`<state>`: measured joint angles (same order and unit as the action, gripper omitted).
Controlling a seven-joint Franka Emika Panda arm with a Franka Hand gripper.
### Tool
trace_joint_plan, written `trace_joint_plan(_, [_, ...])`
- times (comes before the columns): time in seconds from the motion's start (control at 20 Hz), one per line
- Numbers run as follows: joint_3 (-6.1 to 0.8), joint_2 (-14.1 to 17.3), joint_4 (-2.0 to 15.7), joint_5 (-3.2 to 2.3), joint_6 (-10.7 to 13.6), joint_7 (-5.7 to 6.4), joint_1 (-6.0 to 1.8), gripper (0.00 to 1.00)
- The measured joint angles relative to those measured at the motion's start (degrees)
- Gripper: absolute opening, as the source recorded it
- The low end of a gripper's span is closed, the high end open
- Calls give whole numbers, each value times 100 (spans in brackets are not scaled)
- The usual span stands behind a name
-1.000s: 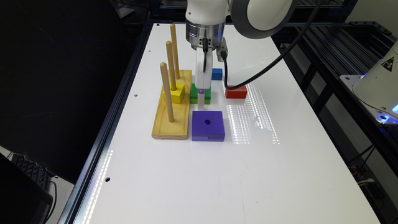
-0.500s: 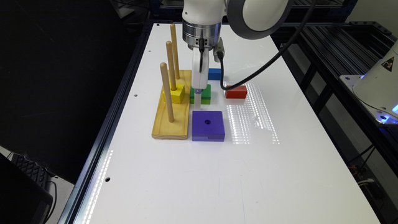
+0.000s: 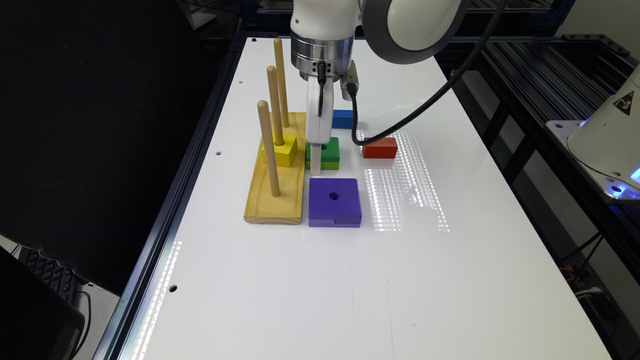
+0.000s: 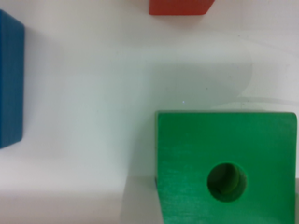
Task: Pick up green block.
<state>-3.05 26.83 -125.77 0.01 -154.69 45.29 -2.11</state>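
We count five blocks on the surface [image 3: 450, 280]: one green block [image 3: 329, 152], one purple block [image 3: 334, 201], one yellow block [image 3: 281, 151], one blue block [image 3: 343, 119] and one red block [image 3: 380, 148]. We see one wooden base [image 3: 272, 205] carrying three upright pegs [image 3: 268, 147]. One black cable [image 3: 415, 112] hangs from one arm [image 3: 325, 30].

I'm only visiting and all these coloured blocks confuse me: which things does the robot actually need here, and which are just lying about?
Part of the job:
- green block
- gripper, down beside it

Just lying about:
- purple block
- yellow block, on a peg
- wooden peg stand
- blue block
- red block
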Motion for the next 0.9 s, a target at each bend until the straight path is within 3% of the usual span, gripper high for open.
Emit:
trace_joint_plan(0.75, [0, -15, -3, 0, 20, 0, -2, 0])
trace_joint_plan(0.9, [1, -138, -4, 0, 131, 0, -2, 0])
